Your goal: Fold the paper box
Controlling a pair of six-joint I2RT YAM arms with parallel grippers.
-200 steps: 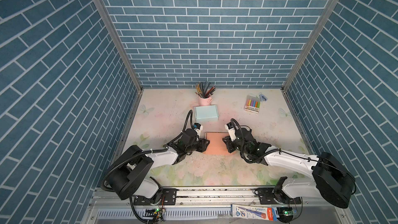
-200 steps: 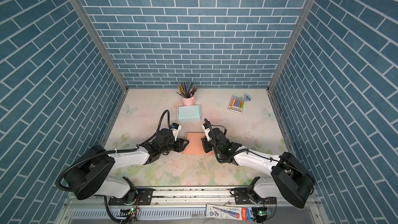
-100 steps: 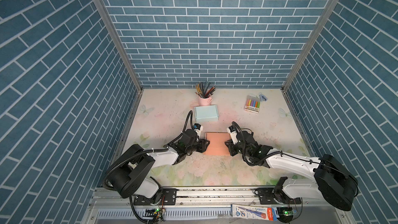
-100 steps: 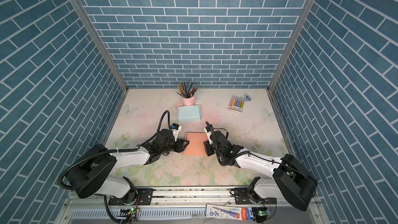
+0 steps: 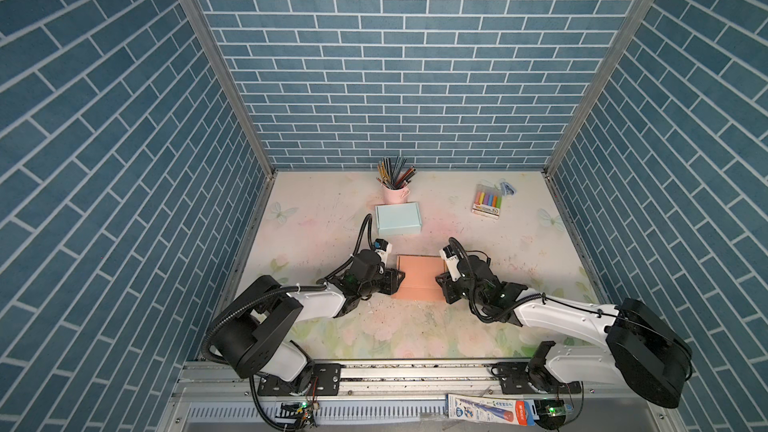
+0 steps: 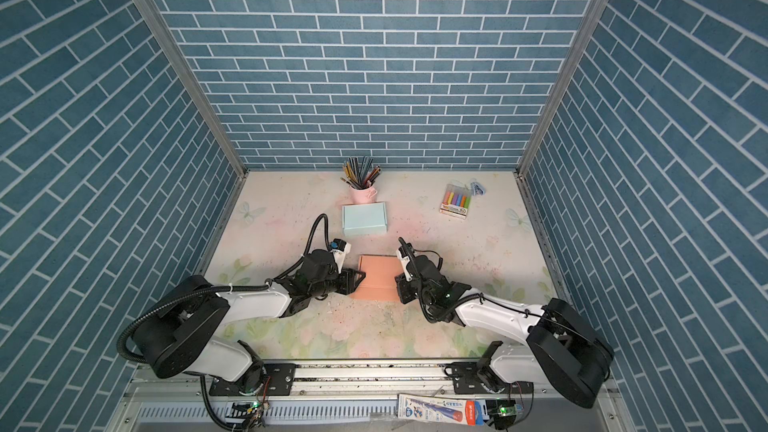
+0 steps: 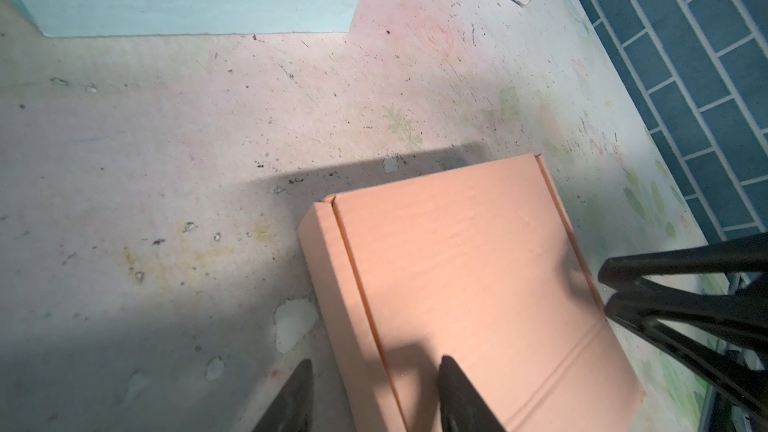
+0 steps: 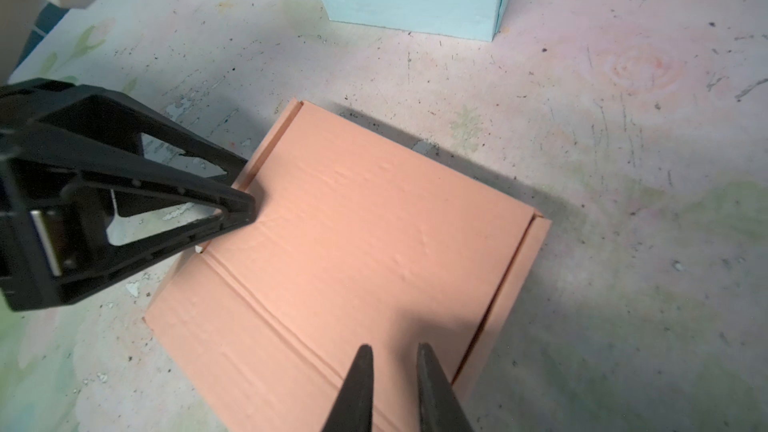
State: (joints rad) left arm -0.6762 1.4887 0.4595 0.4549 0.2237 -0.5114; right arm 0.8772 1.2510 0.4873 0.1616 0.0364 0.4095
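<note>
little has been changed in the last second. the right gripper [image 8: 395, 347] has been shifted only a bit. it is held over the right part of the lid of the pink paper box [image 5: 419, 278], almost closed, with a thin gap and nothing in it. the left gripper [image 7: 376, 361] is kept open across the box's left edge; a touch cannot be told. the box has not been moved. it lies flat in the middle of the tabletop [image 5: 415, 326] with the lid down, so the folding looks nearly done. maybe only a last press is needed. the tabletop is flowery and scratched. farther back, a blue box [image 5: 398, 219], a pink cup of pencils [image 5: 395, 193] and a pack of markers [image 5: 487, 201] are seen. blue brick walls [image 5: 395, 56] are set on three sides.
</note>
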